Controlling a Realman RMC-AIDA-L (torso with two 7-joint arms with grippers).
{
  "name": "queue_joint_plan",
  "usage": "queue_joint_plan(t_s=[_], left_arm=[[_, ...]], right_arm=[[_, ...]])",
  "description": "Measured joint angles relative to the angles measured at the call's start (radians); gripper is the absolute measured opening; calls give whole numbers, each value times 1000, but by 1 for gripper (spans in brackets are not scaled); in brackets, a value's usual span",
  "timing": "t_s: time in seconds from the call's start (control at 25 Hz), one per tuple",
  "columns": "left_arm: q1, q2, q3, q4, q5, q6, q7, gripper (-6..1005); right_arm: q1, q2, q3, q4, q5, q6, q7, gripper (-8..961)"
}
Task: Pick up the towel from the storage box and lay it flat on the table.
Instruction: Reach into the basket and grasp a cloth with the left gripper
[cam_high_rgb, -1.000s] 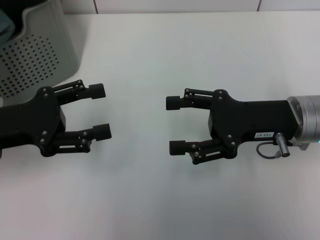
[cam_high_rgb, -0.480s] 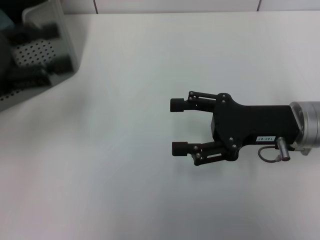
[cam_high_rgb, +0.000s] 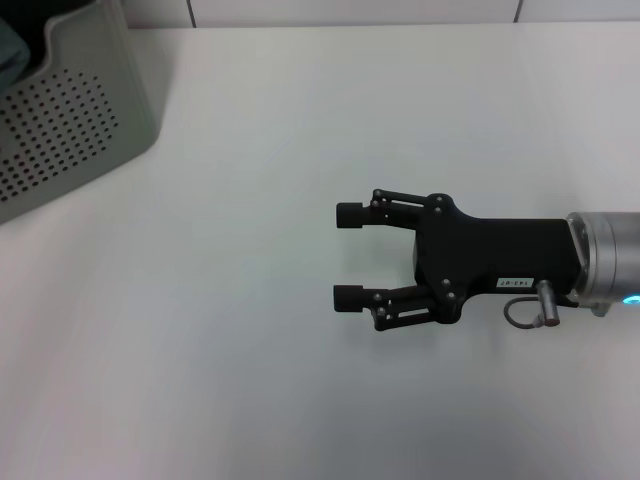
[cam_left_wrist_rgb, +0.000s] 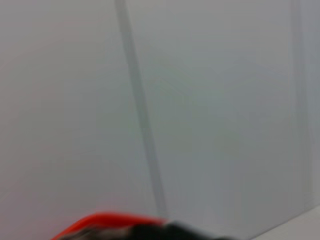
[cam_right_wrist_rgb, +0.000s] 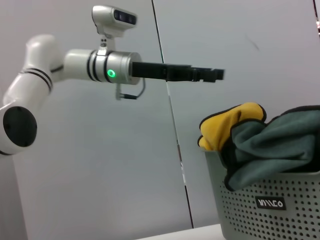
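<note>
The mustard-yellow towel (cam_right_wrist_rgb: 227, 127) bulges over the rim of the grey perforated storage box (cam_right_wrist_rgb: 270, 210), beside a teal cloth (cam_right_wrist_rgb: 280, 145). In the head view the box (cam_high_rgb: 70, 120) stands at the table's far left corner and the towel is hidden there. My left gripper (cam_right_wrist_rgb: 215, 74) is out of the head view. The right wrist view shows it held high in the air, above the box and clear of the towel, holding nothing. My right gripper (cam_high_rgb: 347, 256) is open and empty, low over the middle of the white table (cam_high_rgb: 250, 380).
A sliver of the teal cloth (cam_high_rgb: 8, 50) shows inside the box in the head view. The left wrist view shows only a grey panelled wall (cam_left_wrist_rgb: 200, 100) and a blurred red-edged thing (cam_left_wrist_rgb: 107, 221).
My left arm has left the table's middle, swung towards the box and risen out of the head view. My right gripper has shifted slightly and stays open.
</note>
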Motion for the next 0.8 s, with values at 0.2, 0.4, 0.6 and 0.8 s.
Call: queue_joint_plan(t_s=[0.2,0.4,0.6,0.8], left_arm=[[1,9,-78,94,147,-31,-32,861],[-2,8,-80,81,314,-123,-41,861],[-26,12,-74,23,448,-179,-35,862],[-64,58,-62,-113,483,-182,-35,860]], right_arm=[[10,0,0,-1,1,20,-2,873],[27,13,-1,-1,-4,41,-3,872],[32,30,-1,-1,-5,65,-20,872],[22,30,0,-1,-5,65,-22,872]])
